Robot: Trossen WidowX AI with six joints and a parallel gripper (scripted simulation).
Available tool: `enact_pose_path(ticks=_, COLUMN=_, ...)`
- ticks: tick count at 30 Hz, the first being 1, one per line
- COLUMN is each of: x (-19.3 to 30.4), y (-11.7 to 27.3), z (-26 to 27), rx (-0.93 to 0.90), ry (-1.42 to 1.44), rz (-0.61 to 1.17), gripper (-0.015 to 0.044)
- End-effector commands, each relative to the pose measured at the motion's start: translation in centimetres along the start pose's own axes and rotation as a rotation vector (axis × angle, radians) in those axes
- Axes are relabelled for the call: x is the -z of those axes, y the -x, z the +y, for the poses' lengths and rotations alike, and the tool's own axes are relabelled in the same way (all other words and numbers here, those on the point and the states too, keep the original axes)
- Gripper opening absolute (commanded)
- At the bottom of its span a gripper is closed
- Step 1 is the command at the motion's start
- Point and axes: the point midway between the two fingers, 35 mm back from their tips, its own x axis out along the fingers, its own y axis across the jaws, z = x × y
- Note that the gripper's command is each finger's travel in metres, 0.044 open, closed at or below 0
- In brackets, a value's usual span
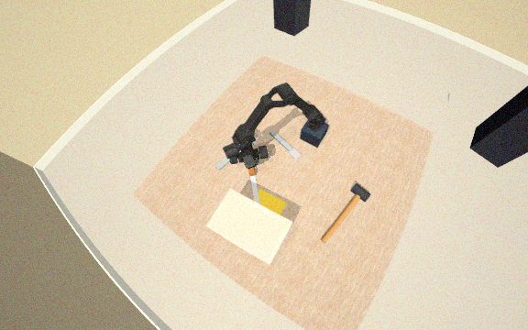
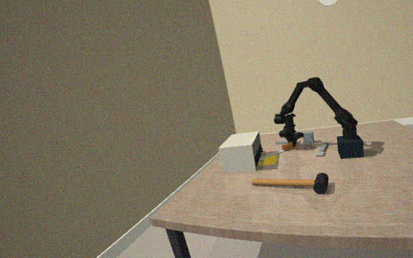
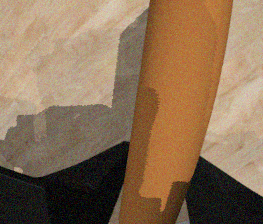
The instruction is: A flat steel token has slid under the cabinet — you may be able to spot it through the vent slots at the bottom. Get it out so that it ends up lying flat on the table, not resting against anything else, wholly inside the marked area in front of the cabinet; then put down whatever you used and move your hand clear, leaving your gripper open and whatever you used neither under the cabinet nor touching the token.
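Observation:
My gripper [image 1: 251, 168] [image 2: 293, 143] [image 3: 158, 153] is shut on the orange handle [image 1: 252, 171] [image 2: 287, 146] [image 3: 184, 85] of a tool with a long, thin steel blade [image 1: 254, 187] [image 2: 275, 154]. The blade slants down from the handle over the yellow marked area [image 1: 274, 203] [image 2: 269, 160] to the front of the white cabinet [image 1: 249, 226] [image 2: 239, 156]. Whether its tip is under the cabinet is hidden in the top view and too small to tell in the exterior view. The steel token is not visible in any view.
A mallet [image 1: 341, 218] [image 2: 285, 183] lies to one side of the cabinet. A flat grey bar [image 1: 283, 143] [image 2: 323, 148] lies between the gripper and the arm's base. Another pale strip [image 1: 222, 163] [image 2: 281, 142] lies partly behind the gripper, near a grey upright piece [image 2: 308, 137].

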Motion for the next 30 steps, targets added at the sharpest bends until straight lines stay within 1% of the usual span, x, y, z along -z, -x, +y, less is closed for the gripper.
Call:
enact_pose_path(ticks=1, x=-1.0, y=0.0, z=-0.1, rx=0.002, ry=0.001, rz=0.0, gripper=0.0)
enact_pose_path(ticks=30, x=-6.6, y=0.1, z=-0.1, rx=0.002, ry=0.001, rz=-0.005, gripper=0.0)
